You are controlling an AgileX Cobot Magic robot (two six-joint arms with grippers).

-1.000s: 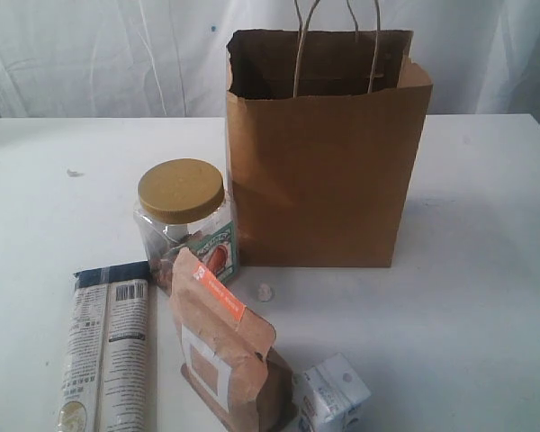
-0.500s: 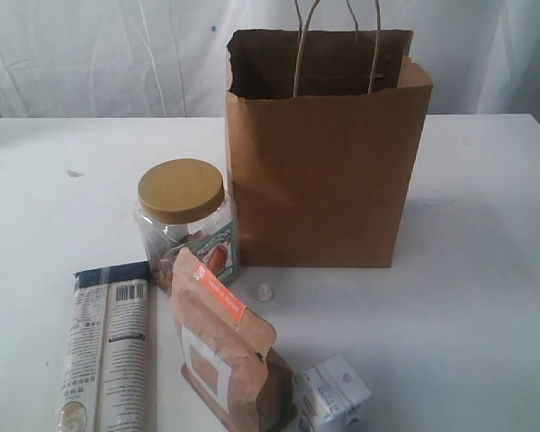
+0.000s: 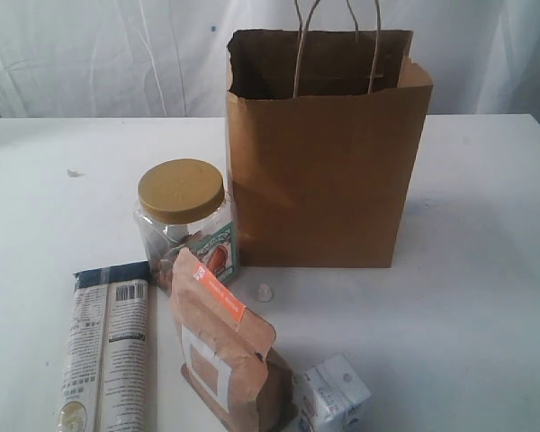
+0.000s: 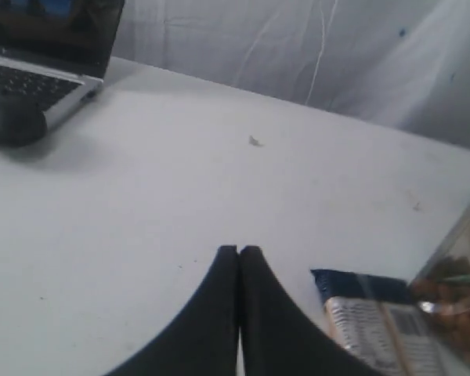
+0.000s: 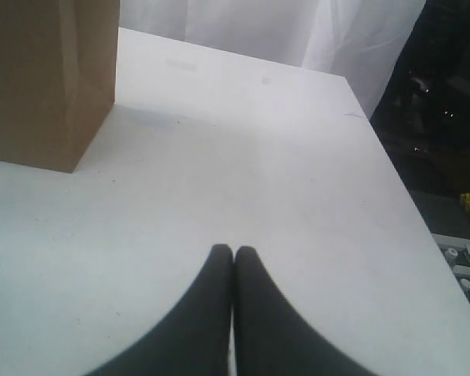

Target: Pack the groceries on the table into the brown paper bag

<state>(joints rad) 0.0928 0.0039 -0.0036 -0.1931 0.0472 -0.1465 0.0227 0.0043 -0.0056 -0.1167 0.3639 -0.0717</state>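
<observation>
Exterior view: brown paper bag [image 3: 324, 171] stands upright and open at upper centre of the frame on the table [image 3: 486, 270], its two loop handles up. Yellow-lidded clear jar [image 3: 184, 225] stands just beside the bag's lower left corner. Long printed packet [image 3: 108, 351] lies flat at lower left. Brown pouch [image 3: 223, 346] stands at lower centre, in front of the jar; small white carton [image 3: 331, 393] sits against its right side at the bottom edge. A tiny paper ball [image 3: 265, 292] lies just in front of the bag. Neither arm shows here.

Left wrist view: left gripper [image 4: 239, 251], fingers pressed together, nothing between them, over bare table; packet end [image 4: 376, 309] and jar edge [image 4: 458, 274] at lower right; laptop [image 4: 39, 55] and mouse [image 4: 12, 121] at upper left.

Right wrist view: right gripper [image 5: 233, 251], fingers pressed together, empty, over bare table; bag [image 5: 47, 78] at upper left.
</observation>
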